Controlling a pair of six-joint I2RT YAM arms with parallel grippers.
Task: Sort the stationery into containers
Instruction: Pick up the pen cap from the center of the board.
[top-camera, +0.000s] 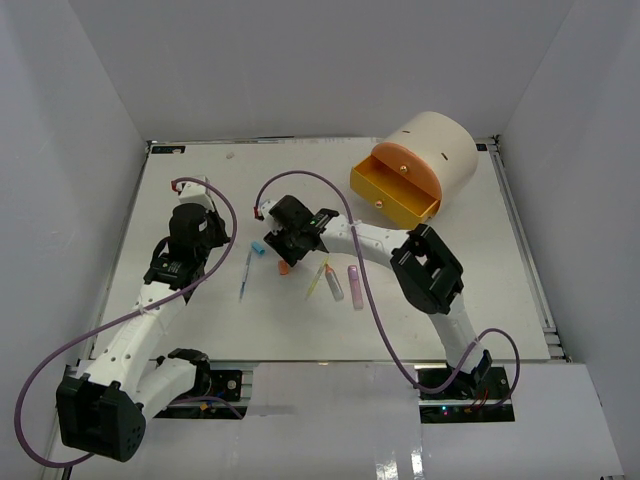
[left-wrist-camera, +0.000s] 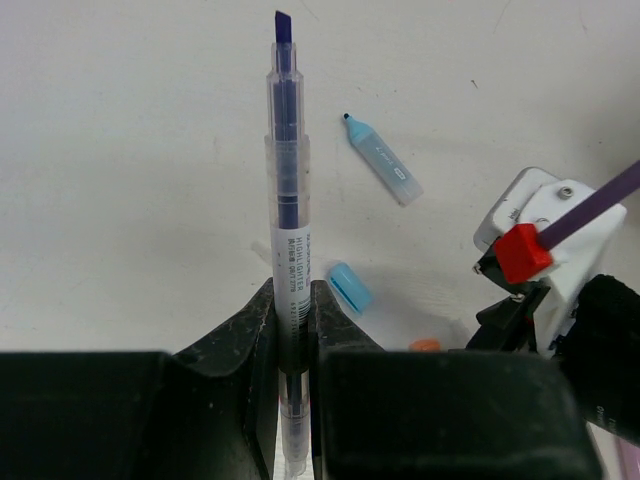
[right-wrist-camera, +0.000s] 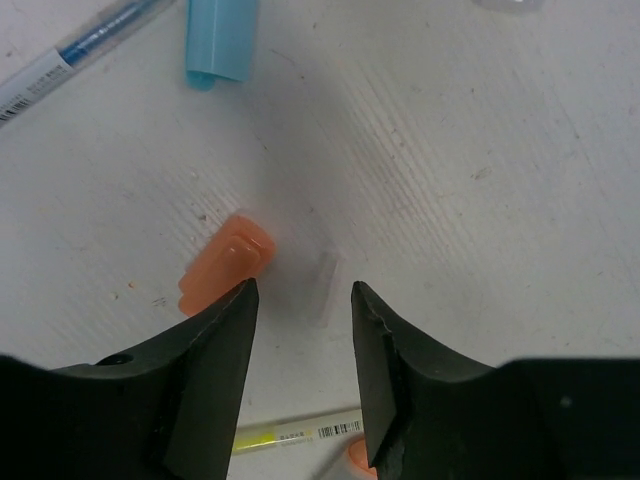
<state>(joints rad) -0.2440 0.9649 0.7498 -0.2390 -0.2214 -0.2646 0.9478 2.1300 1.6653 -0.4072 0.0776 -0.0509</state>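
Far right corner: open drawer (top-camera: 385, 203), nothing visible inside. Pens (top-camera: 355, 287) and caps (top-camera: 258, 248) lie around the centre of the bench (top-camera: 480, 300), unsorted. Left gripper (left-wrist-camera: 290, 300) pinches purple highlighter (left-wrist-camera: 288, 150); right gripper (right-wrist-camera: 300, 300) spread beside orange cap (right-wrist-camera: 225, 265). Judged early stage.

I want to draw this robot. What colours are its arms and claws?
The left arm and right arm are white tubes with chunky black joints. A thin purple cable loops along each, ending in a red plug. The left gripper and right gripper have black fingers.
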